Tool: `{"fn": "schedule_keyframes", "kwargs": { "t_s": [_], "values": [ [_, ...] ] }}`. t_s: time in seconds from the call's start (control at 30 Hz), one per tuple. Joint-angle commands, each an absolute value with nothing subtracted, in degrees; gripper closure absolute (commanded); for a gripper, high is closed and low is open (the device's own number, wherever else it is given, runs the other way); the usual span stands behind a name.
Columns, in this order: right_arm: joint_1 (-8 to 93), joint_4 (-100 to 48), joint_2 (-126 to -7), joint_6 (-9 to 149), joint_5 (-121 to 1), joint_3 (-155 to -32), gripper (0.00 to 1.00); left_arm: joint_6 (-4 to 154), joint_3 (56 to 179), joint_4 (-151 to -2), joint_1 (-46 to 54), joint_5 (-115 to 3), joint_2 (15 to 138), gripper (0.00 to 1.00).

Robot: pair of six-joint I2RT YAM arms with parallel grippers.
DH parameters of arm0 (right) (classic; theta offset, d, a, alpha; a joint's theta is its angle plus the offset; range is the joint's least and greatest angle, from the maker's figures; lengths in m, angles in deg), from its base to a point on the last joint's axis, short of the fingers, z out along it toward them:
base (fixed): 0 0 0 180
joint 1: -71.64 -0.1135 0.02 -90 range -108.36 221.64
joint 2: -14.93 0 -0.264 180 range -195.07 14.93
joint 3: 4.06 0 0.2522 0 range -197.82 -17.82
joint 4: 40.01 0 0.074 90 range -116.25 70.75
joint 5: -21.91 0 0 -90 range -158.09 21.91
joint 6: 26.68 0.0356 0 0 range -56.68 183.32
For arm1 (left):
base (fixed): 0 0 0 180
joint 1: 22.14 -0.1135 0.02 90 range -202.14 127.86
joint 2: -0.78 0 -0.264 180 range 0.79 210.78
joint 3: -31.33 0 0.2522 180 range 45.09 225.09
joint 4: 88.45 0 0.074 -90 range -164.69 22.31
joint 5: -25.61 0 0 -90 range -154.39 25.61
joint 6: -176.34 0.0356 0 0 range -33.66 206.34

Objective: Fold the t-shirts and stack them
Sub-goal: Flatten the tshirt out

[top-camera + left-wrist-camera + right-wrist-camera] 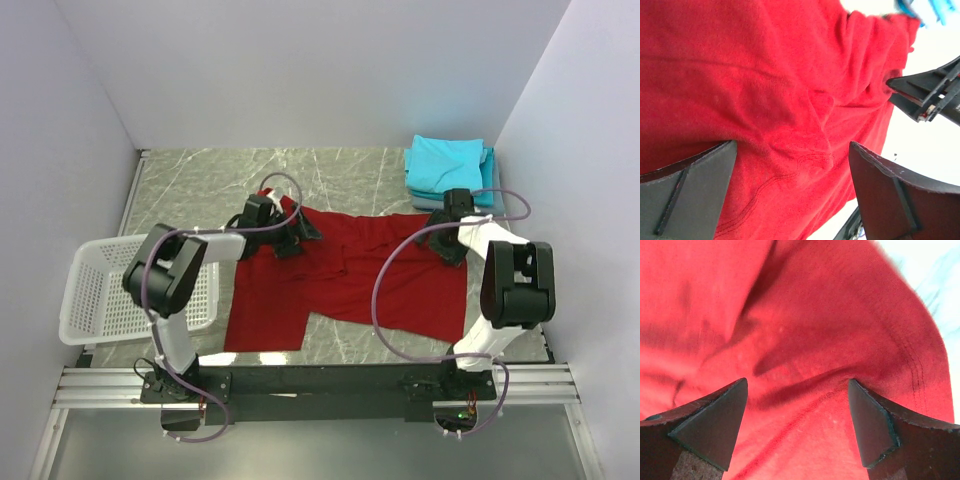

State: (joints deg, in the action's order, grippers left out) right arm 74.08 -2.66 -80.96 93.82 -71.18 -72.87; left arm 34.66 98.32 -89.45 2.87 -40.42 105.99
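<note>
A deep red t-shirt (350, 285) lies spread out and rumpled on the marble table. My left gripper (292, 236) is low over its far left corner, open, with red cloth (770, 90) between its fingers (695, 195) but not pinched. My right gripper (440, 243) is low over the far right edge, open, straddling a fold and a stitched hem of the shirt (805, 320). A stack of folded turquoise and grey-blue t-shirts (448, 170) rests at the back right. The right gripper (927, 95) also shows in the left wrist view.
A white lattice basket (100, 295) stands at the left edge of the table, beside the left arm. White walls close in the table on three sides. The arms' base rail (320, 382) runs along the near edge.
</note>
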Motion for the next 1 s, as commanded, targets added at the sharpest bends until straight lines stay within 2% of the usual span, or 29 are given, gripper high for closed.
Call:
{"fn": "schedule_keyframes", "kwargs": {
  "t_s": [0.0, 0.2, 0.43, 0.63, 0.77, 0.97],
  "values": [
    [77.0, -2.87, -85.26, 91.01, -73.97, -76.17, 0.12, 34.75, 104.67, -92.7, 3.08, -38.55, 111.06, 0.01],
    [80.17, -4.37, -87.64, 90.48, -72.48, -80.05, 0.13, 35.54, 114.34, -92.09, 3.17, -36.71, 117.15, 0.01],
    [80.08, -4.89, -76.59, 90.39, -72.13, -78.04, 0.12, 39.84, 117.08, -86.48, 5.36, -38.98, 110.93, 0.01],
    [79.82, -5.51, -62.18, 93.37, -69.67, -68.11, 0.09, 41.25, 107.77, -79.19, 6.86, -45.13, 95.9, 0.0],
    [79.82, -6.3, -53.11, 94.78, -68.97, -60.12, 0.07, 40.56, 96.9, -66.65, 8.18, -50.76, 82.31, 0.01],
    [79.91, -5.24, -44.4, 95.31, -69.76, -56.76, 0.06, 32.32, 82.46, -52.21, 13.8, -59.11, 66.72, 0.01]
  ]
}}
